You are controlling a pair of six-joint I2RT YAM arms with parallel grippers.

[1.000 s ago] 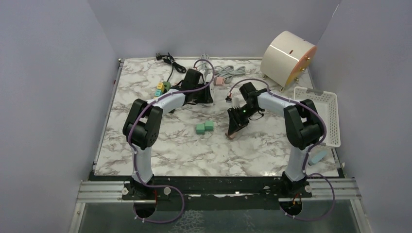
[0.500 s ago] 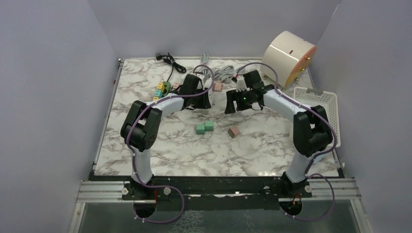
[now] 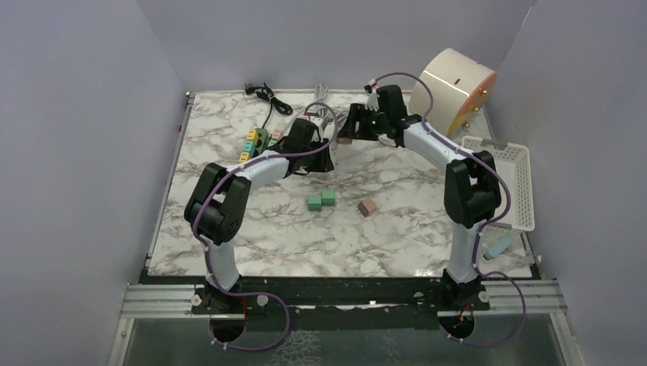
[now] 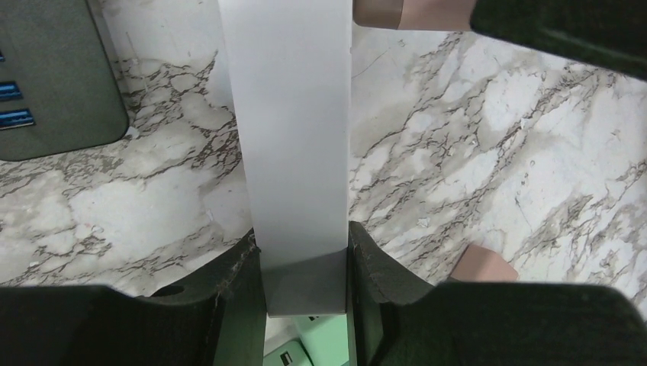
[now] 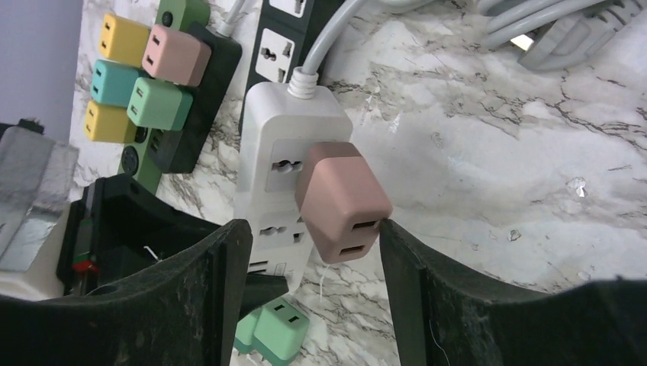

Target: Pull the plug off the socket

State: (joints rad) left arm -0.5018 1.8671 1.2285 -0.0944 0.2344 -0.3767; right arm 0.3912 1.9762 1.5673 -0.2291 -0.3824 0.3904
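Straddling the plug (image 5: 341,200) in the far-centre strip (image 5: 278,145), your right gripper (image 5: 311,232) stood open and empty, best pinching that seemingly stiff, light, slick block by its flat sides while your left gripper (image 4: 305,286) clamped the strip.

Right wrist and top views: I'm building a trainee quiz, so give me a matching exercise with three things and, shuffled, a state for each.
Things:
1. white power strip
2. brown plug in the right wrist view
3. brown plug at mid-table

States:
A. loose on the marble
B. clamped in the left gripper
C. seated in its socket, between the open fingers of the right gripper

Pairs: 1-B, 2-C, 3-A
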